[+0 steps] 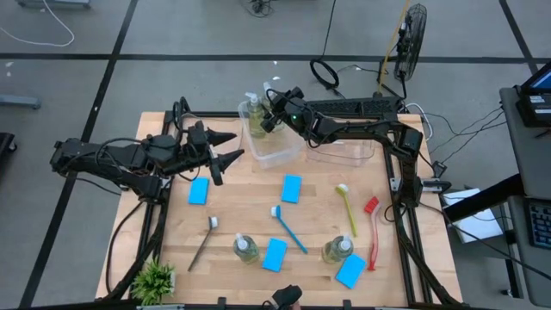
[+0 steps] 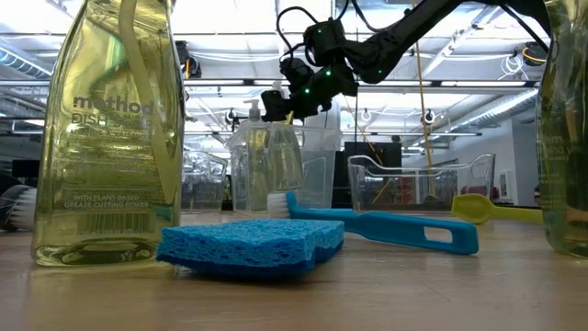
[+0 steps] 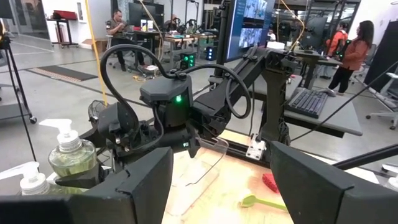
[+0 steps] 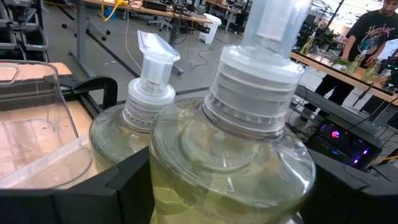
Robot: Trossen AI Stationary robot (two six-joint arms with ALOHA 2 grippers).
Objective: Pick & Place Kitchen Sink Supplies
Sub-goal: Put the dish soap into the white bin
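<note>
My right gripper [image 1: 269,116] reaches in from the table's right over a clear bin [image 1: 277,153] at the far middle and is shut on a yellow-green soap bottle [image 4: 230,155]. A second soap bottle [image 4: 134,130] stands right beside it in the bin. My left gripper [image 1: 234,146] hangs open above the table just left of the bin, holding nothing. On the table lie two more soap bottles [image 1: 245,248] [image 1: 338,250], several blue sponges [image 1: 292,188] and blue [image 1: 288,228], yellow [image 1: 346,209], red [image 1: 372,232] and dark grey [image 1: 204,243] brushes. My right gripper has the soap bottle's body, just below its shoulder [image 4: 163,163], between its two fingers [image 4: 127,183], one on each side. The fingers come in about level from the table's right. The bottle is upright with its lower part [image 2: 280,175] inside the bin; whether it stands on the bin floor I cannot tell.
A second clear bin [image 1: 355,155] stands right of the first, under the right arm. A small potted plant [image 1: 155,280] sits at the near left corner. People are in the room beyond the table.
</note>
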